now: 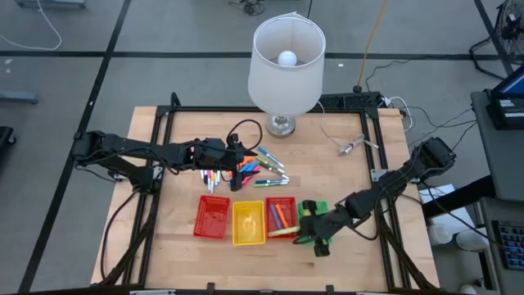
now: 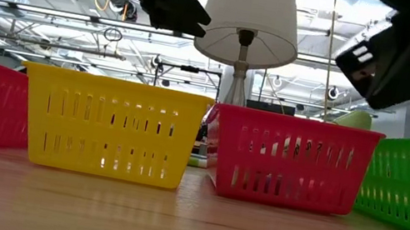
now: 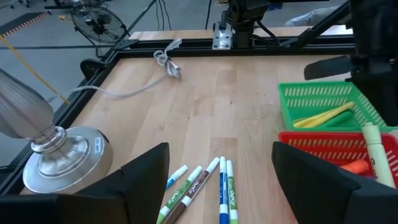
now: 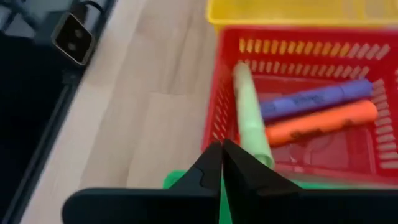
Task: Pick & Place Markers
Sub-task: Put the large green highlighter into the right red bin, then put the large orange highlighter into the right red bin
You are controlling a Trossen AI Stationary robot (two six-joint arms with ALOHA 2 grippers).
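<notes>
The left gripper (image 1: 237, 168) hovers over the pile of markers (image 1: 246, 170) that lies on the desk (image 1: 180, 131) just in front of the lamp (image 1: 285, 65), and its wrist view shows its fingers (image 3: 146, 171) spread wide with nothing between them, a row of white markers (image 3: 205, 186) lying under the gap. This looks like the start of a pick: the next move calls for coming down over one marker so the fingers straddle it alone, since the markers lie close together and touch. Further from the lamp stand three trays, red (image 1: 212, 217), yellow (image 1: 248, 223) and red (image 1: 280, 215), with a green tray (image 1: 315, 220) beside the last. The right gripper (image 1: 309, 223) sits over that green tray; its fingers (image 4: 211, 171) are pressed together and hold nothing, and a pale green marker (image 4: 250, 118), a purple marker (image 4: 314, 99) and an orange marker (image 4: 320, 123) lie in the red tray beyond them. The pale green one leans on the tray's rim. From the level view the tray walls hide nearly all of the pile. From above, the left arm covers part of it, so how many markers are left is unclear.
</notes>
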